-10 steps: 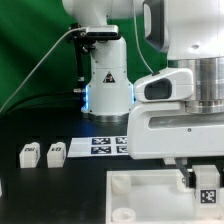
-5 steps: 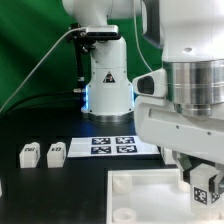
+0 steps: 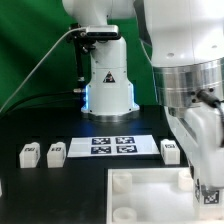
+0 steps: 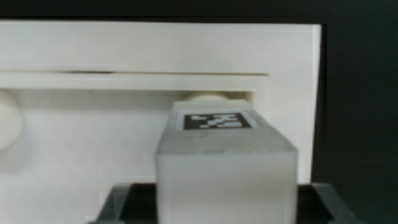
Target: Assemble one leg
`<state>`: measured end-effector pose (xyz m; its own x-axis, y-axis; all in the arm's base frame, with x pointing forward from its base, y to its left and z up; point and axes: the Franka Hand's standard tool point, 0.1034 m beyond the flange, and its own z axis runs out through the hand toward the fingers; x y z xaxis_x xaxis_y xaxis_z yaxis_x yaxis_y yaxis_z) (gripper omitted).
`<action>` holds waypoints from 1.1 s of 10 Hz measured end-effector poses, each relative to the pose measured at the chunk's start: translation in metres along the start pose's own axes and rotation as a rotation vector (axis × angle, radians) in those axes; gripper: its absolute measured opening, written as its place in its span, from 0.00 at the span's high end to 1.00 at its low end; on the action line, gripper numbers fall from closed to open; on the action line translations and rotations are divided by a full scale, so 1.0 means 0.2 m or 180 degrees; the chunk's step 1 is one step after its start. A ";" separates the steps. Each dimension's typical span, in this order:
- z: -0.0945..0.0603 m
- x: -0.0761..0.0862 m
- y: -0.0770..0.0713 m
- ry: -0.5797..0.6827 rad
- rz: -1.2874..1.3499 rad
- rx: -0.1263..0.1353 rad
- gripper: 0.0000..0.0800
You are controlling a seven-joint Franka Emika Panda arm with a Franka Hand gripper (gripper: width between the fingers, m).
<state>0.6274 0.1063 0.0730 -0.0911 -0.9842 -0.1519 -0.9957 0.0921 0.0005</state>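
Note:
My gripper is at the exterior view's lower right, over the right part of the large white panel. It is shut on a leg, a white post with a black-and-white tag on its face. Dark fingers show on both sides of the leg. The leg's far end lies against the panel; I cannot tell whether it is seated. In the exterior view the held leg's tag shows. Three more legs lie on the table: two at the left, one right of the marker board.
The marker board lies flat behind the panel. The robot's white base stands at the back centre. The arm's big white links fill the exterior view's right side and hide that part of the table.
The hand has turned, uncovering the leg beside the marker board. The gripper with the held leg has stayed at about the same height.

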 end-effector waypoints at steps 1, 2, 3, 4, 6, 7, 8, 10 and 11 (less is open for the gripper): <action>0.00 0.00 0.00 -0.0004 0.0324 0.0005 0.64; 0.00 -0.01 0.00 -0.0004 0.0556 0.0005 0.64; 0.00 -0.01 0.00 -0.0004 0.0738 0.0006 0.63; -0.01 -0.01 0.00 0.0005 0.0972 0.0014 0.63; -0.01 -0.01 0.00 0.0046 0.1008 0.0022 0.63; -0.01 -0.01 0.00 0.0066 0.0989 0.0020 0.63; 0.00 -0.01 0.01 0.0070 0.0897 0.0015 0.63; 0.00 -0.01 0.01 0.0072 0.0892 0.0011 0.34; 0.00 -0.02 0.01 0.0070 0.0880 0.0011 0.34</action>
<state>0.6254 0.1095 0.0739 -0.3598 -0.9246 -0.1251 -0.9329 0.3583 0.0355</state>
